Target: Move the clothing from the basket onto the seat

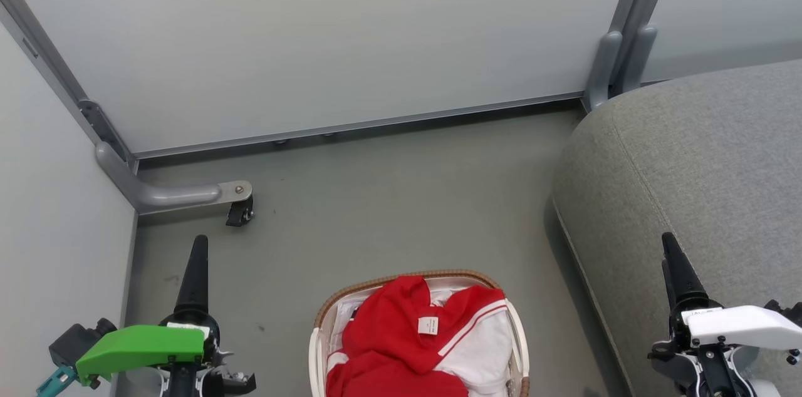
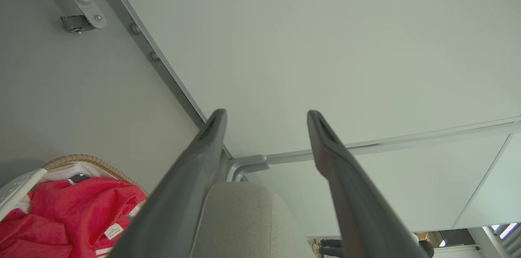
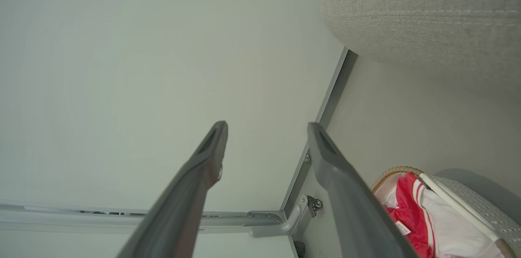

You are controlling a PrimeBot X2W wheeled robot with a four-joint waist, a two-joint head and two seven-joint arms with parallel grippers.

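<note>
Clothing point(image 1: 401, 334) lies heaped in the basket point(image 1: 407, 274) at the head view's bottom edge, between left gripper point(image 1: 200, 243) and right gripper point(image 1: 668, 240), neither clearly nearer; seat point(image 1: 689, 153) at right. Left wrist view: that gripper stands spread, empty. Right wrist view: likewise spread, empty.

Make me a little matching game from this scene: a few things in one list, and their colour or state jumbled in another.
Things:
1. clothing
2. basket
3. seat
4. left claw

Descriptions:
A. grey woven fabric with a stitched seam
B. open, holding nothing
C. red with white trim, heaped in a container
D. white with a brown woven rim

Pairs: 1-C, 2-D, 3-A, 4-B
</note>
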